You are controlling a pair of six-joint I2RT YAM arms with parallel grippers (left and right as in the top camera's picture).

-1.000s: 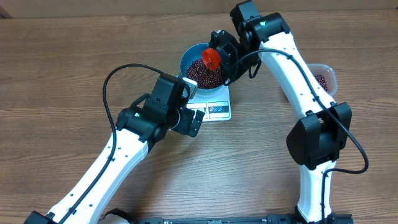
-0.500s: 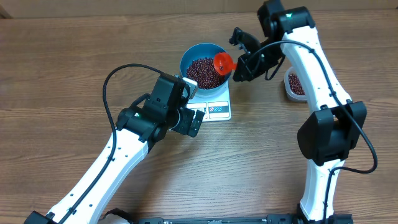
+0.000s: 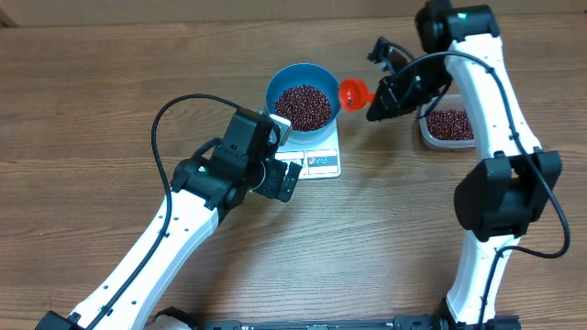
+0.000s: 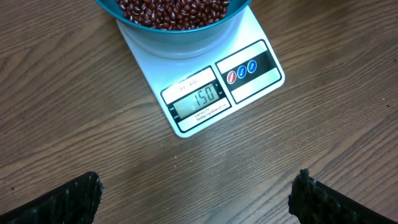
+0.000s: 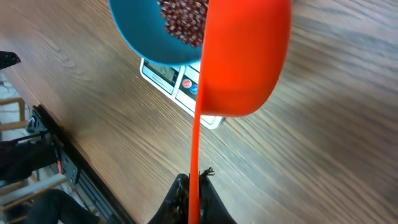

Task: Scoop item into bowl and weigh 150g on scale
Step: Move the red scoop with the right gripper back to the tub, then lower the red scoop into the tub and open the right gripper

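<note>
Right pincer (image 5: 191, 198) grips orange scoop (image 5: 245, 56) just beside the blue bowl (image 5: 138, 30).

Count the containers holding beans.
2: the blue bowl on the scale, and the clear tub to its right. None seem hidden.

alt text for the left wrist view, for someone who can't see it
A white kitchen scale on a wooden table shows 150 on its display, with a blue bowl of dark red beans standing on it at the top. The left arm's black jaws stand wide apart in the bottom corners, holding nothing.
</note>
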